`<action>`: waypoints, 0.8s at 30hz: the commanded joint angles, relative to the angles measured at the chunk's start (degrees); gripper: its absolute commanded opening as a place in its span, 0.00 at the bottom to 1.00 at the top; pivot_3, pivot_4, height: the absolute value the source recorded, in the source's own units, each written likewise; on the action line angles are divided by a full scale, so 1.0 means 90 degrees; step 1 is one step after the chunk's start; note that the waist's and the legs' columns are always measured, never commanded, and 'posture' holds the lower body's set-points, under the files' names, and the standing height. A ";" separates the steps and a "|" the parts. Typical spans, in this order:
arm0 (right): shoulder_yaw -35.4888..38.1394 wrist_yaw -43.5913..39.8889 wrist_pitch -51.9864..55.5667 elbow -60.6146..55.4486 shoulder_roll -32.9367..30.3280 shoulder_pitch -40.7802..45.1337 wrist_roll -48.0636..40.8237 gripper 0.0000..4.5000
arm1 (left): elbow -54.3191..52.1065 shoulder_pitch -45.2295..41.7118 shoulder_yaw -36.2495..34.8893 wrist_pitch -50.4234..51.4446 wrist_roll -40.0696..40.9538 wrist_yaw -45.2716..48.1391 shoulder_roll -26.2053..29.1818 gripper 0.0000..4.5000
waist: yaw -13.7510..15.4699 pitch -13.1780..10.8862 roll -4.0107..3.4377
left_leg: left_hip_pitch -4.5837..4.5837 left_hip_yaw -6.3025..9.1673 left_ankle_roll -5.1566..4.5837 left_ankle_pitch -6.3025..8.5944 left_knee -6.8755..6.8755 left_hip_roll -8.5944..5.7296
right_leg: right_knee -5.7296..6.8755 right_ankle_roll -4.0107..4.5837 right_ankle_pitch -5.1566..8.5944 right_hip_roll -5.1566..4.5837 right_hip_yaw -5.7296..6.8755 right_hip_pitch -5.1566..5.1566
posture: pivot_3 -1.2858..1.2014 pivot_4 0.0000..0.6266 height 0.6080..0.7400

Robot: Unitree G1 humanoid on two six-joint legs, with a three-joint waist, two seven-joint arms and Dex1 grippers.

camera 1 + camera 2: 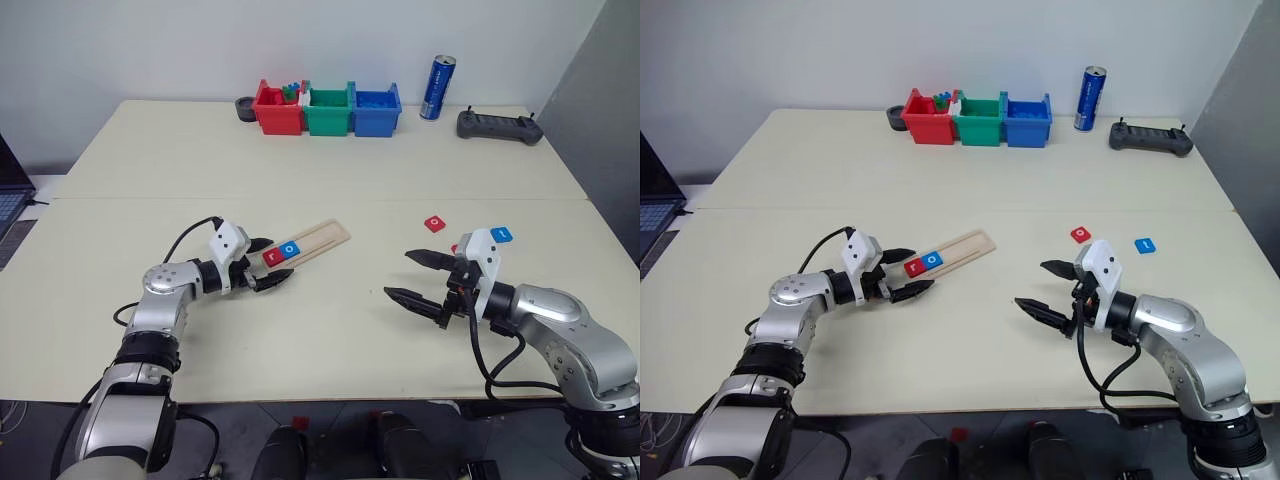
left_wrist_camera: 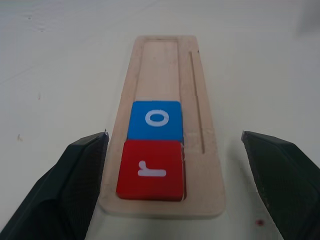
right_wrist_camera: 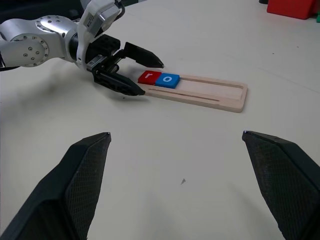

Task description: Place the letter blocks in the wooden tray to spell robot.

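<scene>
The wooden tray (image 1: 322, 239) lies slanted on the table left of centre. At its near end sit two letter blocks side by side, a red "r" (image 2: 151, 170) and a blue "o" (image 2: 156, 120). My left gripper (image 1: 277, 262) is open, with one finger on each side of that end of the tray, and holds nothing. Off to the right, my right gripper (image 1: 398, 274) hangs open and empty above bare table, pointing towards the tray. Behind it lie a loose red block (image 1: 435, 223) and a loose blue block (image 1: 504, 234).
Red (image 1: 277, 108), green (image 1: 328, 110) and blue (image 1: 376, 110) bins stand in a row at the table's far edge. With them are a blue can (image 1: 437, 88), a black controller (image 1: 498, 126) and a small dark round object (image 1: 245, 108). A laptop (image 1: 8, 200) shows at the left.
</scene>
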State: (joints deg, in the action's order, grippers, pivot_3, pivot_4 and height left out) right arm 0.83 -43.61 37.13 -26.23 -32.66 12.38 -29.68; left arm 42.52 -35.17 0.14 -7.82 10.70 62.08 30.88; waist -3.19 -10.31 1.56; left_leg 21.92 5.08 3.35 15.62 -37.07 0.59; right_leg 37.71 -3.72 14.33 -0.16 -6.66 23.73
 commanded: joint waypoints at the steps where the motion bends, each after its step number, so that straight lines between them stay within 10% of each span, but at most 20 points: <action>1: 0.0165 0.0071 0.0045 -0.0348 -0.0056 -0.0009 -0.0200 0.99 | 0.0267 -0.0244 -0.0039 -0.0381 -0.0088 0.0064 -0.0039 1.00 | 0.0000 0.0000 0.0000 | 0.0000 0.0000 0.0000 0.0000 0.0000 0.0000 | 0.0000 0.0000 0.0000 0.0000 0.0000 0.0000 | 0.52 0.24 1.00; 24: 0.0271 0.0330 0.0226 -0.0368 -0.0114 0.0135 -0.0443 1.00 | 0.1649 -0.0693 0.0023 -0.0782 -0.0483 0.0191 -0.0174 0.92 | -0.0004 0.0001 0.0000 | -0.0002 0.0017 0.0000 -0.0001 -0.0007 -0.0002 | 0.0018 0.0000 0.0000 0.0000 0.0012 -0.0003 | 0.52 0.24 1.00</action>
State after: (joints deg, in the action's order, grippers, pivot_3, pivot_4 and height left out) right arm 1.26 -40.99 39.38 -27.47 -33.31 12.50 -32.33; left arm 56.22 -40.94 0.09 -15.51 7.22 63.68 29.44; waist -3.23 -10.30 1.56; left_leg 21.90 5.23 3.35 15.62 -37.14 0.57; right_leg 37.88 -3.72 14.33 -0.16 -6.55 23.69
